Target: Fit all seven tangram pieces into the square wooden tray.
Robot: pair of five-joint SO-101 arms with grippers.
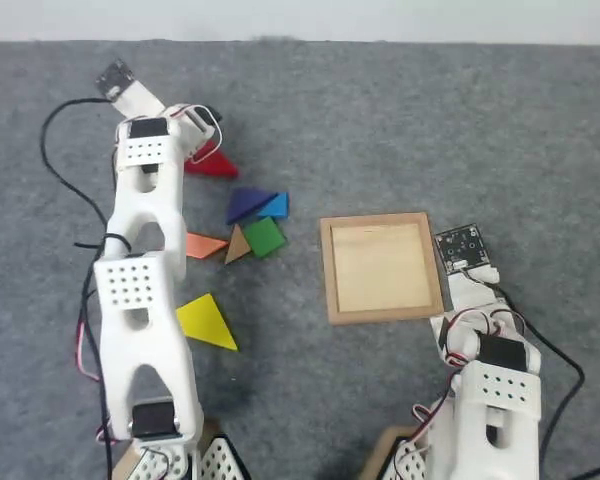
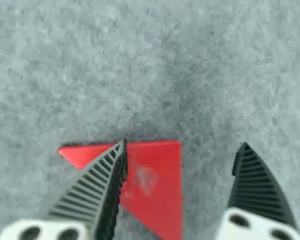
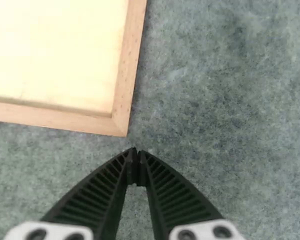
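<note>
Carpet-grey bench (image 1: 400,120) carries the square wooden tray (image 1: 375,218) a little right of its middle, lying flat with its pale floor up. All seven pieces lie on the bench outside the tray, on its left side. The red triangle (image 1: 218,166) lies nearest the far edge, partly under the left arm. Between it and the tray sits a tight cluster: a dark blue triangle (image 1: 248,203) touching a light blue piece (image 1: 275,206), then a green square (image 1: 264,236) against a brown triangle (image 1: 237,246), with an orange piece (image 1: 204,244) just beside the brown one. The yellow triangle (image 1: 207,322) lies apart, closer to the near edge.

The left gripper (image 2: 183,144) is spread wide and grips nothing. One finger is over the red triangle (image 2: 155,180), the other over bare bench past its straight side.

The right gripper (image 3: 135,150) has its jaws pressed together with nothing between them, its tip low over the bench just off a corner of the tray (image 3: 125,75), on the tray's right side.
</note>
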